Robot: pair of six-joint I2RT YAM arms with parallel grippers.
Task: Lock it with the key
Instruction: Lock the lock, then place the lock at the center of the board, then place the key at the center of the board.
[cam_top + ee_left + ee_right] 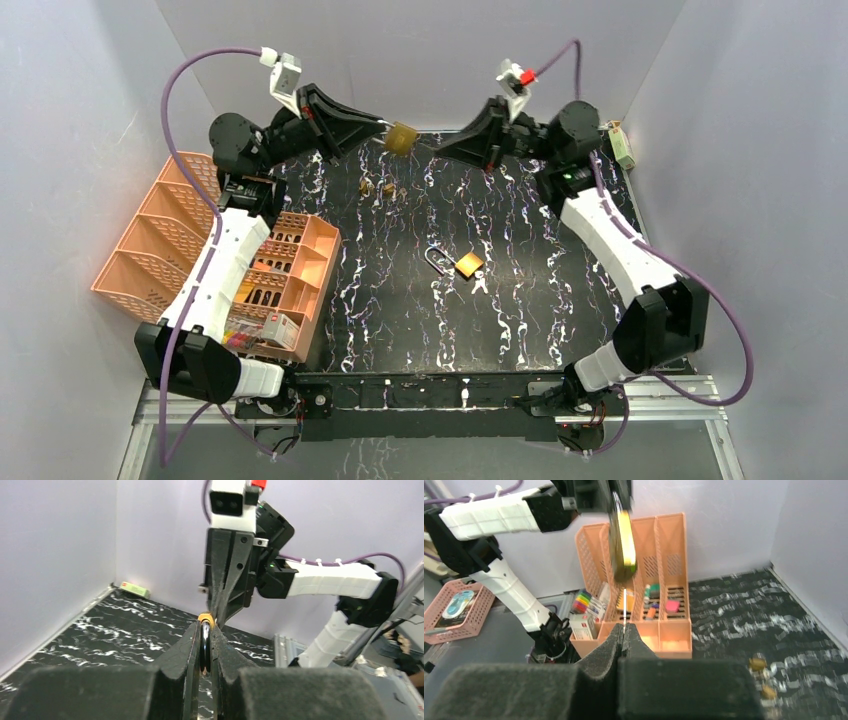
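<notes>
At the far middle of the table [560, 320], raised off its surface, your left gripper [388, 128] is clamped on the brass padlock [401, 137], whose body juts out toward the right arm. Facing it from the right, your right gripper [442, 150] has its fingers pressed together on the key [624, 605], with the thin blade pointing leftward at the lock.

The coming move turns on one line. The key's long axis runs left-right, and the padlock lies directly ahead of its tip, just beside it. From the right wrist the lock's end looks slightly off the blade's line, so expect a small correction.

You cannot see the keyhole in any view, and the blade shows only edge-on. Blur hides whether tip and lock touch. The left fingers cover most of the shackle, so you cannot tell whether it is pressed home.
</notes>
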